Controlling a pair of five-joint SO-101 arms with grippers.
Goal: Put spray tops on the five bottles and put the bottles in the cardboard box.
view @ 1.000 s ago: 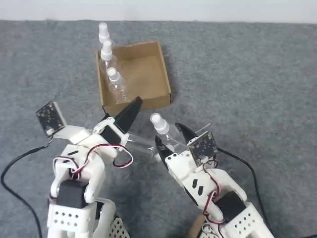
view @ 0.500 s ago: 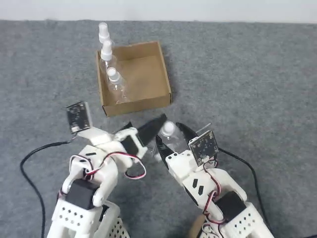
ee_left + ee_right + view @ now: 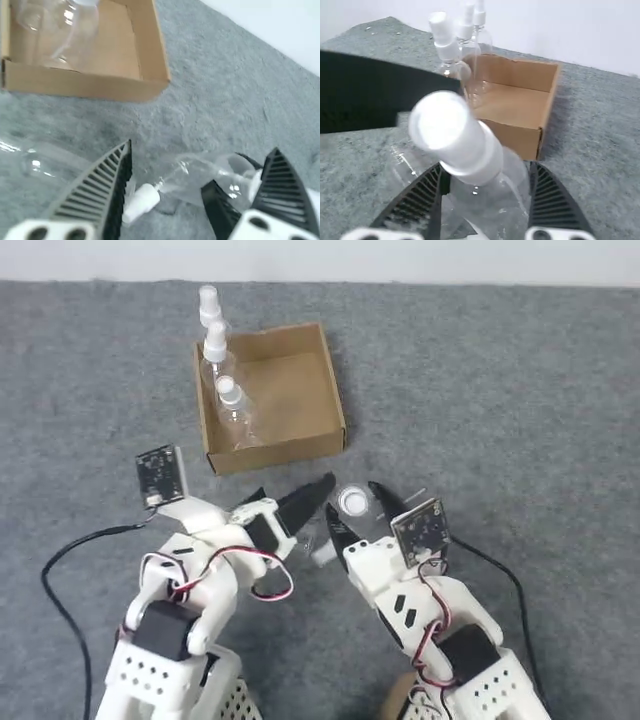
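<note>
Right gripper [image 3: 352, 502] is clamping the capped bottle [image 3: 455, 135], now tipping it upright; left gripper [image 3: 200, 150] is sitting open alongside. I'm reckoning the cardboard box [image 3: 275, 452] comes next.

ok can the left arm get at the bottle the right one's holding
Probably yes. The left gripper is open right beside the bottle, with nothing between them, and the right gripper grips its clear body, leaving the white top free.

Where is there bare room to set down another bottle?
Free: right half of the cardboard box, beside the bottles; grey mat right of it. Crowded: before the box, left end effector and right end effector meeting at the held bottle.
</note>
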